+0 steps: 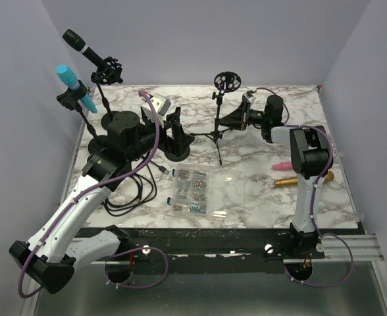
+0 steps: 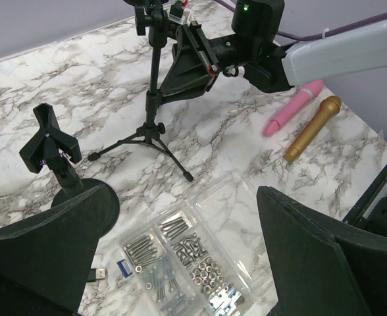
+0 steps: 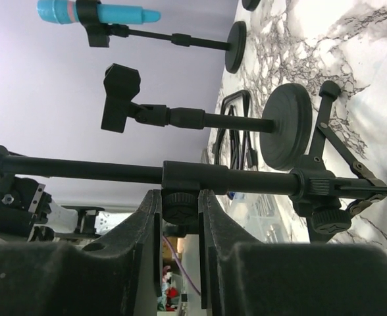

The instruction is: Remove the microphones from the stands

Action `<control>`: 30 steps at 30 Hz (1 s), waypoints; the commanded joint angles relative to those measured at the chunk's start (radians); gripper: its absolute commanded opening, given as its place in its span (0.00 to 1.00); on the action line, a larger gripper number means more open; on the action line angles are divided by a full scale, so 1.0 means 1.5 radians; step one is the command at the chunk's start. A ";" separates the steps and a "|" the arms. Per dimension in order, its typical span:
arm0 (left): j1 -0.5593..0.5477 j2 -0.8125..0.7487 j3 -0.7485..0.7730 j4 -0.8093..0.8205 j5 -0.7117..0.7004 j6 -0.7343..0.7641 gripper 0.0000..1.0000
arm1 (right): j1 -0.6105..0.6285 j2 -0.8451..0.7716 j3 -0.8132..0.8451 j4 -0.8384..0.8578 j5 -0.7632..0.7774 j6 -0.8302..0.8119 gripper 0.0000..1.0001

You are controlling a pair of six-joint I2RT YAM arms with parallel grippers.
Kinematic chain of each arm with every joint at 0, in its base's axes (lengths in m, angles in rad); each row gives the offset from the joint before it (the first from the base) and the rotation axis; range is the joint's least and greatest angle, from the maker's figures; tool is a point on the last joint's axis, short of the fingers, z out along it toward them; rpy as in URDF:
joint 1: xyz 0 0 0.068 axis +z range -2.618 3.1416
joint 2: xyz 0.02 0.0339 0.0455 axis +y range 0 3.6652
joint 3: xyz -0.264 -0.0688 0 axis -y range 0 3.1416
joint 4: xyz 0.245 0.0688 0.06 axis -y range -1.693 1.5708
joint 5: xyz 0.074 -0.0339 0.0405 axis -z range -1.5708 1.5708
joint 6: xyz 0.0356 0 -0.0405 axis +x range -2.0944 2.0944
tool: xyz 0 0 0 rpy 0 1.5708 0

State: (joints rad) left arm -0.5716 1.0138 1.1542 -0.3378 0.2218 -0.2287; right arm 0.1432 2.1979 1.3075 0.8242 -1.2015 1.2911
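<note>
Black microphone (image 1: 81, 45), blue microphone (image 1: 68, 78): clipped in stands (image 1: 108, 74), counter's (image 1: 259, 191) far left.
Handling: probably rigid, smooth, light; take the bare body.
Left claw (image 2: 180, 191): apart, empty.
Right claw (image 3: 180, 194): pinching tripod knob (image 3: 180, 207).

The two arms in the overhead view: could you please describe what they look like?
Both the left arm and right arm have white tube-like shells between black joints. A purple cable runs along each. The jaws are matt black wedges, and a green light glows on the right arm's wrist.
</note>
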 commanded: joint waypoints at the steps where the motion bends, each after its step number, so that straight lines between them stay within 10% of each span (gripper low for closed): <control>1: -0.003 -0.005 0.001 0.011 0.016 -0.001 0.98 | 0.005 -0.009 0.023 -0.147 0.024 -0.127 0.11; 6: -0.003 -0.006 -0.001 0.012 0.019 -0.001 0.98 | 0.008 -0.046 0.026 -0.257 0.101 -0.309 0.00; 18: -0.003 -0.002 -0.005 0.013 0.013 0.002 0.99 | 0.050 -0.164 -0.188 -0.080 0.352 -0.586 0.00; 30: -0.003 0.014 -0.002 0.012 0.010 0.002 0.98 | 0.203 -0.316 -0.266 -0.146 0.776 -0.970 0.00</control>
State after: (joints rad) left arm -0.5716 1.0363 1.1542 -0.3378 0.2226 -0.2287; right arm 0.4137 1.7584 0.9619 0.6437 -0.3550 0.1009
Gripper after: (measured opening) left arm 0.980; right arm 0.211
